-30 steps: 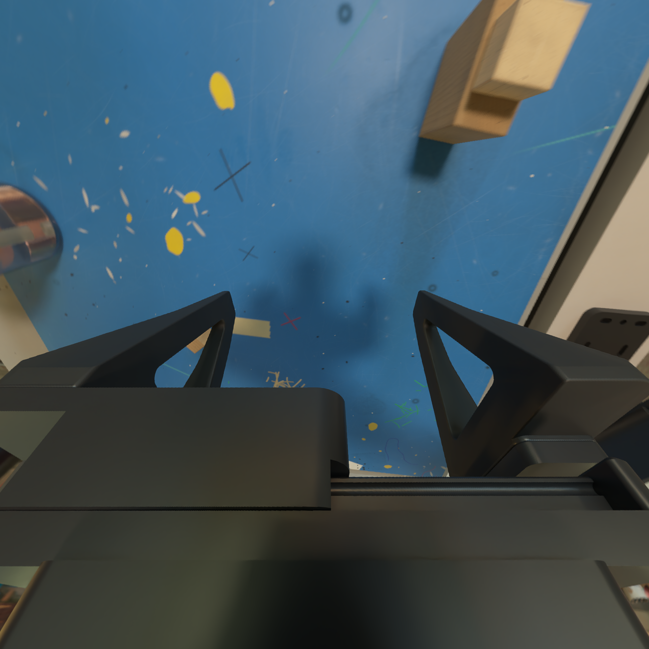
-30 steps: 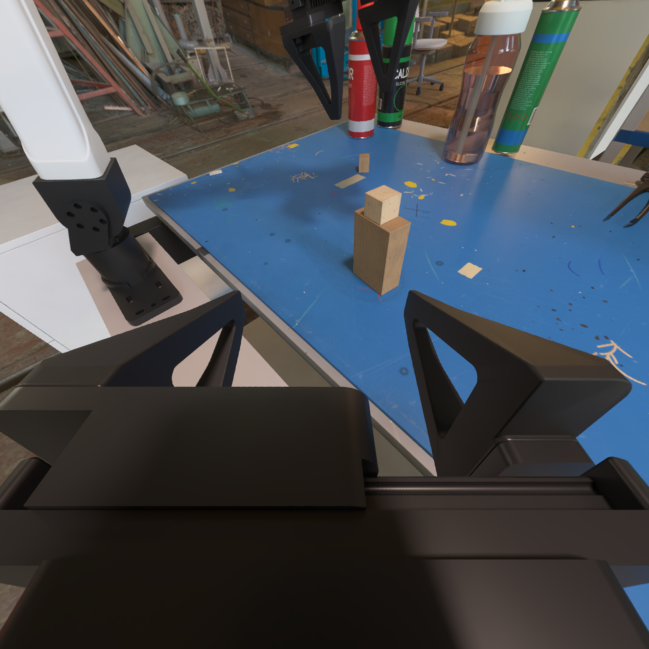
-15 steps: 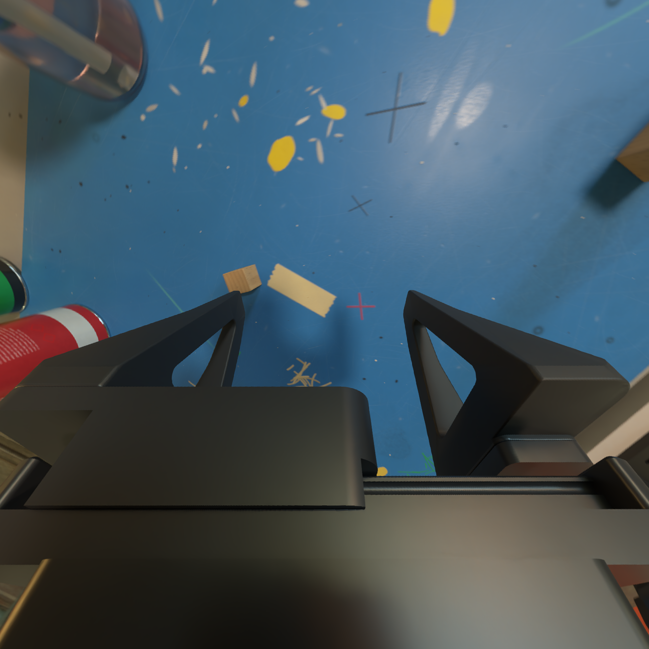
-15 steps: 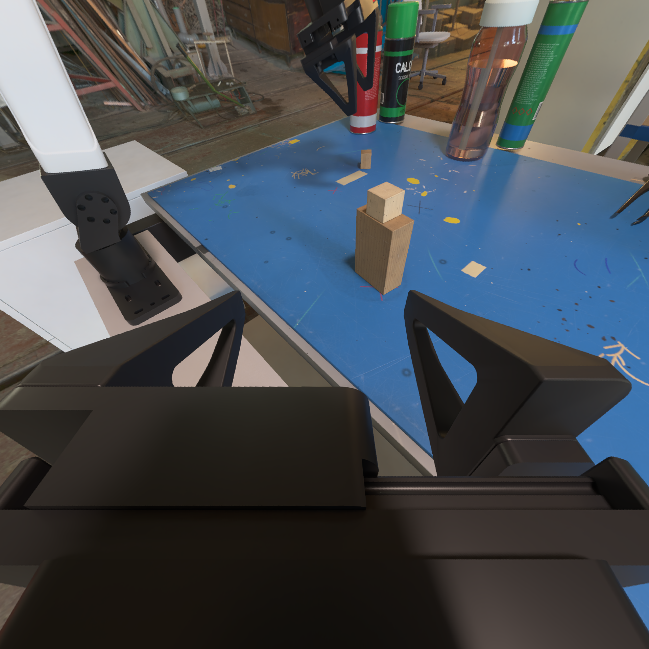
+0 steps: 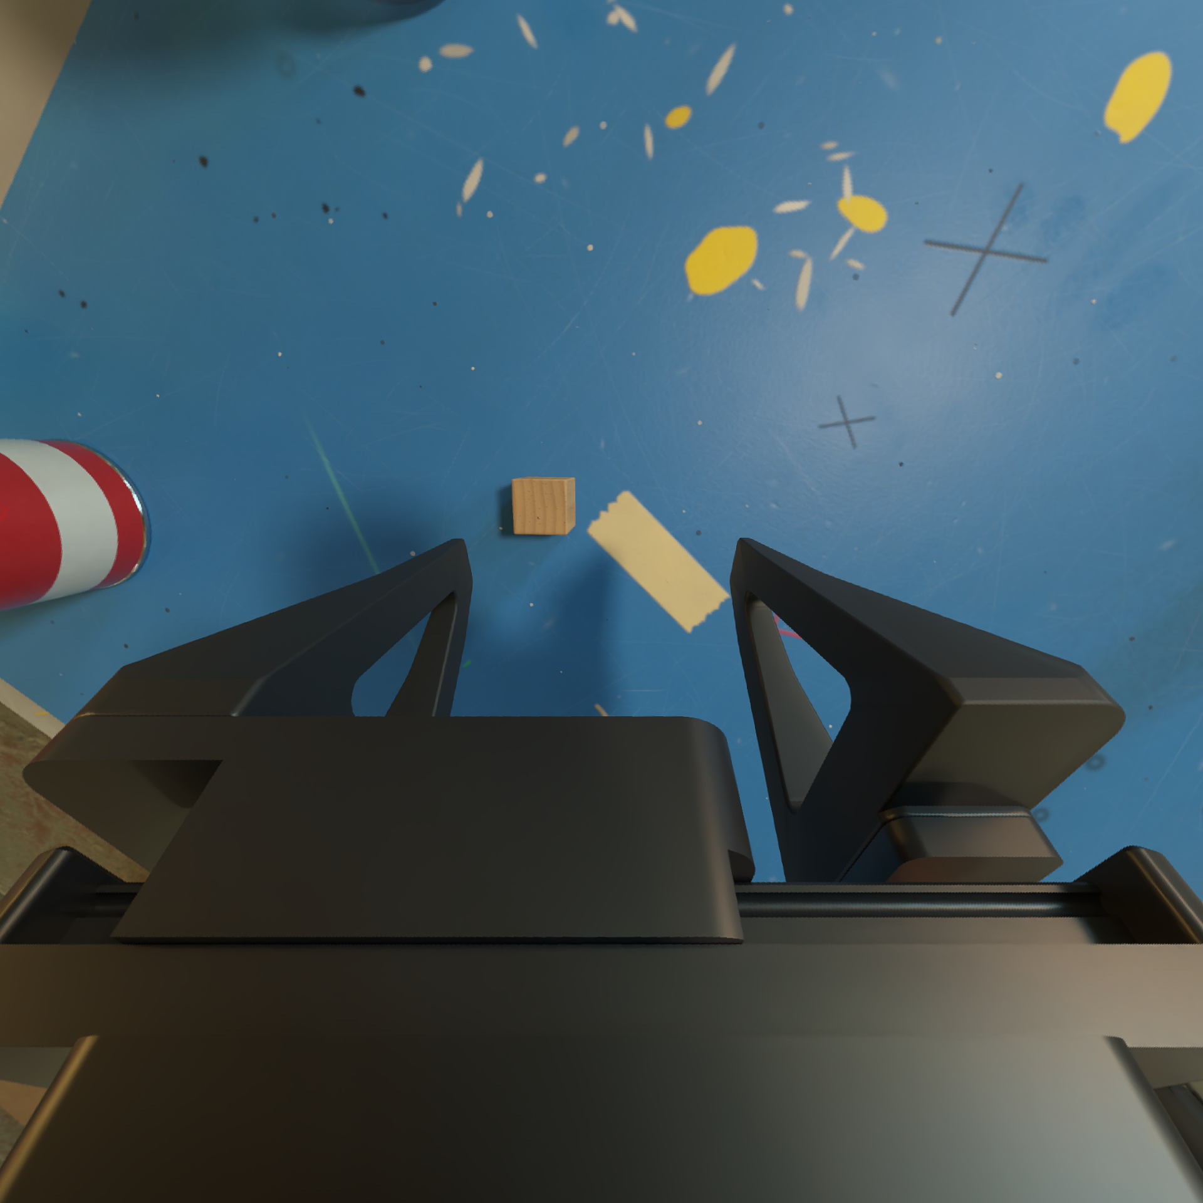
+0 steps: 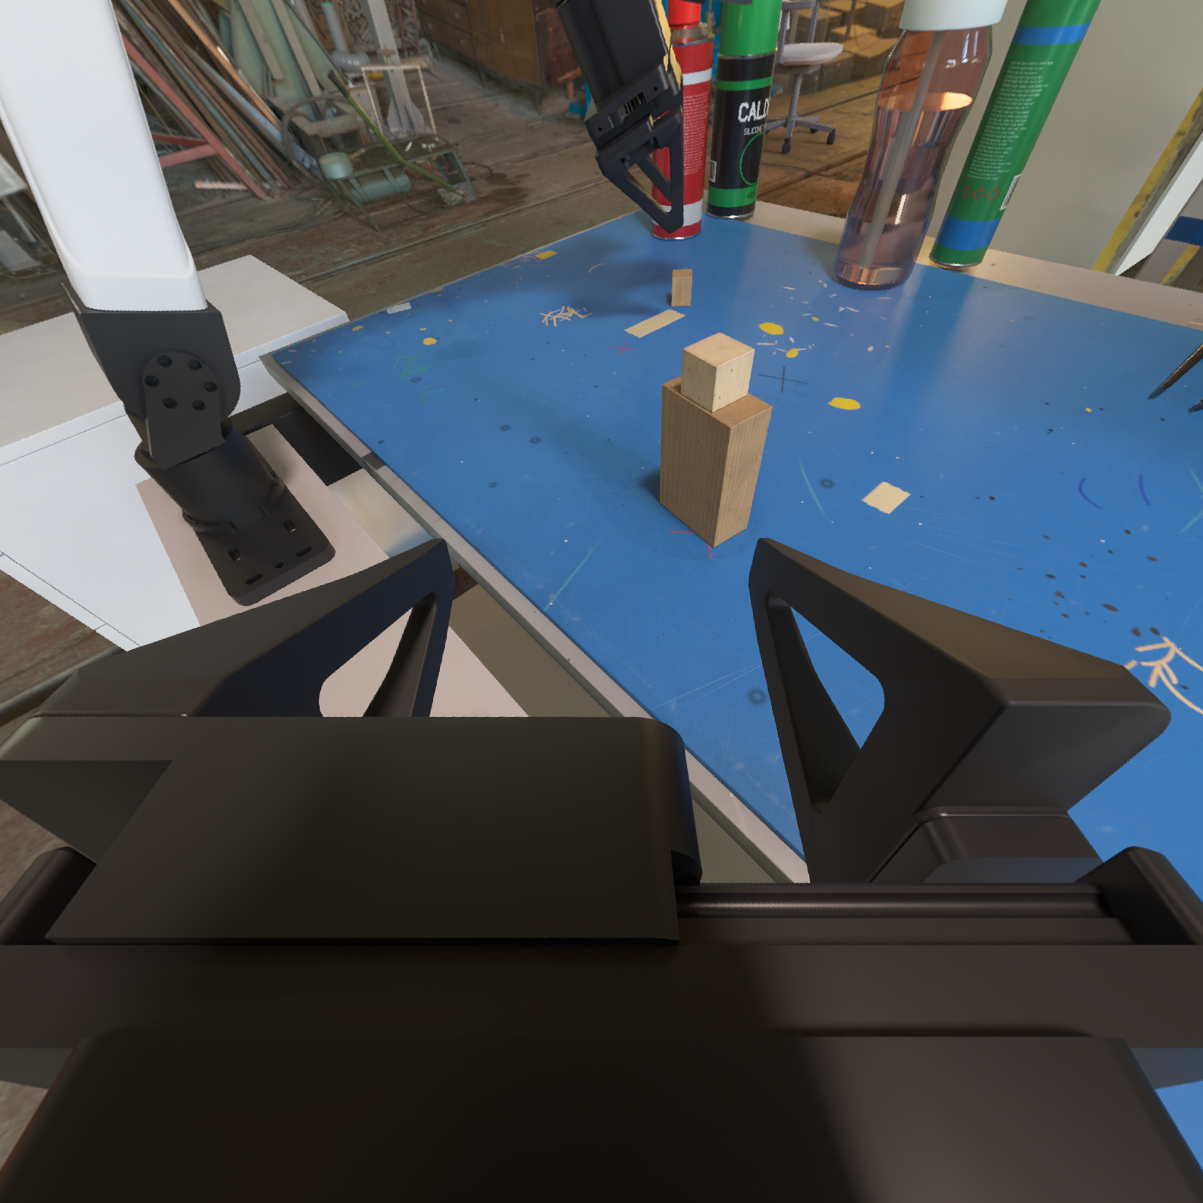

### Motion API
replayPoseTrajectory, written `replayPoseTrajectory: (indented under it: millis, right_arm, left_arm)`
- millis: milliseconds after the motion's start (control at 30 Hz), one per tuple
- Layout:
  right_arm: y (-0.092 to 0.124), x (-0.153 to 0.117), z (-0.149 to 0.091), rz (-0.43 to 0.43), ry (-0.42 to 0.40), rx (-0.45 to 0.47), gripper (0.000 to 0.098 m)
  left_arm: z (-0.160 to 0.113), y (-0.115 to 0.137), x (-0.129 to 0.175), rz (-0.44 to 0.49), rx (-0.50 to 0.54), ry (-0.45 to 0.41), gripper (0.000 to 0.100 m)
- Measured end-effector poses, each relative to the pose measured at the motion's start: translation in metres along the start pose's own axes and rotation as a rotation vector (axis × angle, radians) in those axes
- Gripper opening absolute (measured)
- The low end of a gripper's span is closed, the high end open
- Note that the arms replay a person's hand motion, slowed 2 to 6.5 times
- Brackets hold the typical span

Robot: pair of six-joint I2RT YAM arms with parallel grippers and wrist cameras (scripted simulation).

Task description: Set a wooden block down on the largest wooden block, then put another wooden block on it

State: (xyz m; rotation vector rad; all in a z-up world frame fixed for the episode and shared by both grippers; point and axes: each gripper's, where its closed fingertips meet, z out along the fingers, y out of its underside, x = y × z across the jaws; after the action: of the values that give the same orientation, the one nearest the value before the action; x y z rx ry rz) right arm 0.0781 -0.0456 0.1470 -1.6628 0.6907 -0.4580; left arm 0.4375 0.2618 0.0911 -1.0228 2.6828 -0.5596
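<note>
1. Left gripper [image 5: 599, 553]: jaws spread wide, nothing between them. It hangs above the blue tabletop [image 5: 390, 293], pointing down at it.
2. Smallest wooden block [image 5: 543, 506] stands on the tabletop just ahead of the left gripper's fingertips, nearer the left-hand finger. Not touched.
3. A pale tape strip [image 5: 657, 560] lies flat and diagonal just beside that block, apart from it by a narrow gap.
4. Red and white spray can [image 5: 65, 521] at the left edge of the left wrist view, well apart from the block.
5. Yellow paint blotches, pale flecks and dark pen crosses scattered over the surface farther out.
6. Right gripper [image 6: 599, 553]: jaws wide, empty, held over the near table edge [image 6: 521, 618], well back from the blocks.
7. Largest wooden block [image 6: 713, 465] stands upright mid-table. A lighter medium wooden block [image 6: 716, 371] sits on its top, turned at an angle to it, part of that top showing in front of it.
8. From the right wrist view, the smallest block stands on end far back, with the left gripper above it.
9. Back row: green and black can [image 6: 739, 130], clear bottle [image 6: 905, 163] with brownish liquid, tall green can [image 6: 1002, 130].
10. Left arm's base [image 6: 215, 469] sits on a white stand off the table's side.
</note>
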Motion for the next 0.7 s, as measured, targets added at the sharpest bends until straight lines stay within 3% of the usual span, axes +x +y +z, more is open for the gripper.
replayPoseTrajectory:
  millis: [333,700]
  right_arm:
    - [0.005,0.003,0.003,0.005,-0.005,-0.012,0.0776]
    - [0.006,0.008,0.001,0.020,-0.001,-0.006,0.0776]
  left_arm:
    - [0.020,0.004,-0.017,-0.068,-0.023,-0.016,0.062]
    - [0.035,0.006,-0.025,-0.079,-0.038,-0.015,0.060]
